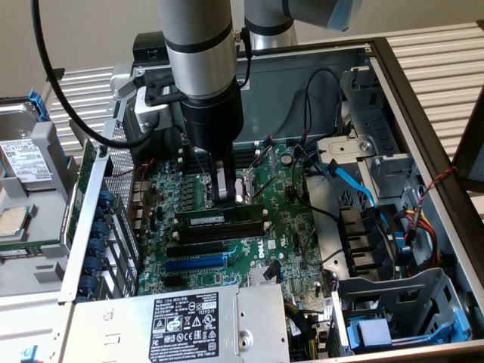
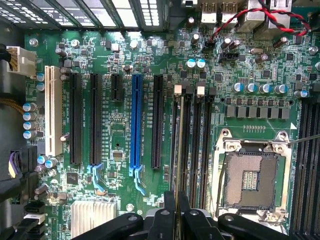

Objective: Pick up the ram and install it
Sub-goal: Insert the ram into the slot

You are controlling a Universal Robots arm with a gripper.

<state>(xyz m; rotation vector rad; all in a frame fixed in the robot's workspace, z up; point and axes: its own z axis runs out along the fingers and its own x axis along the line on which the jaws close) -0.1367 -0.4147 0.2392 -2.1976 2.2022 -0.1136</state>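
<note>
Single arm, one gripper (image 1: 229, 198), working inside one open computer case (image 1: 423, 113).

Grip: the gripper is narrowed onto the ram (image 1: 246, 212). From the wrist view, the two fingers (image 2: 162, 222) press on either face of the board's thin edge (image 2: 178, 150).

Position: the ram sits directly below the gripper, gripped near mid-length. It is low over one bank of black memory slots (image 1: 219, 236), beside the empty processor socket (image 2: 252, 180).

Key relation: the ram's long axis runs parallel to the slots. From the wrist view its edge lines up with the slot farthest from the socket. Whether it is fully seated or only resting on the slot mouth cannot be told; that slot's white latch (image 2: 177, 90) shows at the far end.

Count:
- Ram sticks: one.
- Memory slots: more than four, in two banks, one on each side of the processor socket.
- Blue expansion slot (image 2: 135, 120): one.
- White expansion slot (image 2: 51, 110): one.
- Black expansion slots: four, one of them short.
</note>
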